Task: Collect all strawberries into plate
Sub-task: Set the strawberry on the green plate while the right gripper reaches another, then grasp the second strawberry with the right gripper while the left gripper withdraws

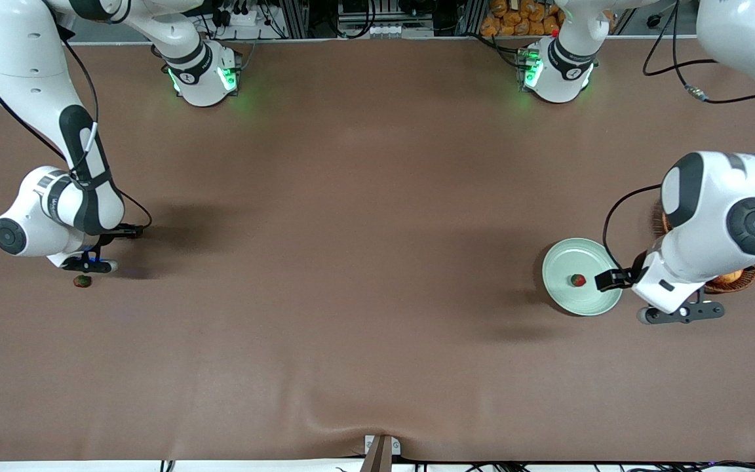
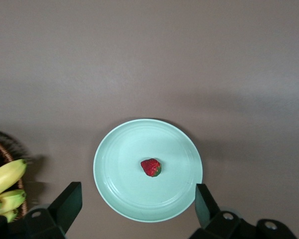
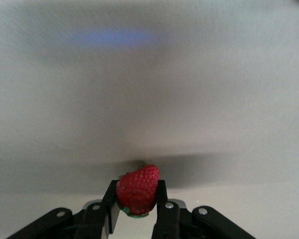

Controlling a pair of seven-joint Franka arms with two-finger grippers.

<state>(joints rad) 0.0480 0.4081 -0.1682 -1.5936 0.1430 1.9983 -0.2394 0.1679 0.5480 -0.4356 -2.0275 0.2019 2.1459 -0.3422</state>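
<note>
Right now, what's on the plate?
One red strawberry lies near the middle of the mint-green plate, with the open left tool above it. The plate's edge nearest the left arm is covered in the front view, but the wrist view shows nothing else.

We can read no words, numbers or brand names anywhere in these views. Small dark marks sit on the white arms (image 1: 56, 196), but we cannot make them out as letters.
</note>
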